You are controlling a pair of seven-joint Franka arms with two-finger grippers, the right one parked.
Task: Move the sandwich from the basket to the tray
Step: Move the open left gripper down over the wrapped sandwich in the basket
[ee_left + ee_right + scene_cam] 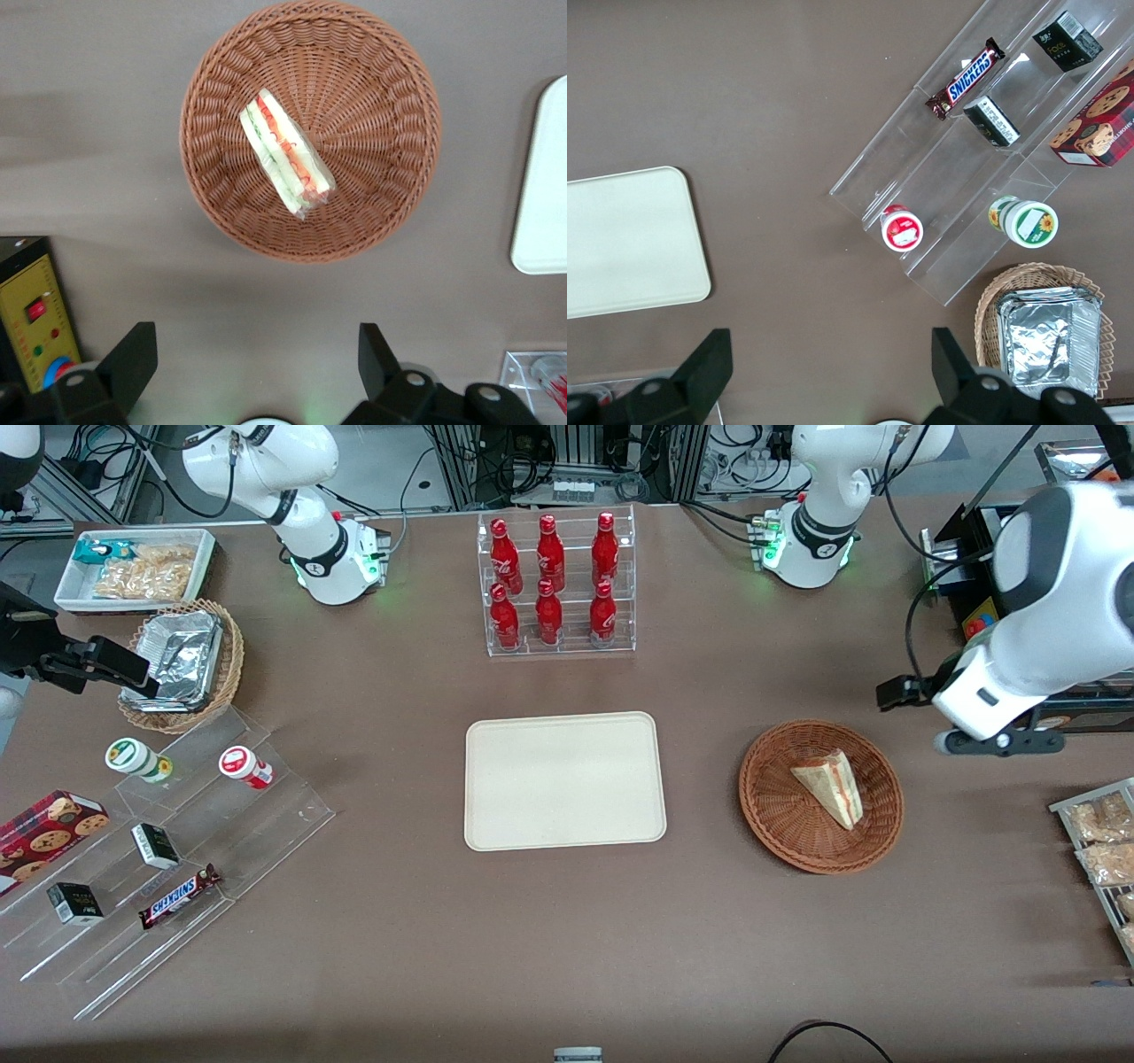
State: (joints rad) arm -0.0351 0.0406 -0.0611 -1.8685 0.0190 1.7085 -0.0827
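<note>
Front view: gripper (257, 363) above table; wrapper (180, 895) reads "SNICKERS".

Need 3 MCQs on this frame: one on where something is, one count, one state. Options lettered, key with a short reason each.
1. Where is the sandwich?
A. in the basket
B. on the tray
C. on the bare table

2. How many red bottles stand in the clear rack?
A. four
B. six
C. eight

3. What is the gripper doing?
A. shut on the sandwich
B. open, above the table beside the basket
C. resting on the tray

Key: 1 A, the wedge lies on the wicker weave. 2 B, two rows of three. 3 B, the wrist view shows both fingers spread apart with nothing between them.
</note>
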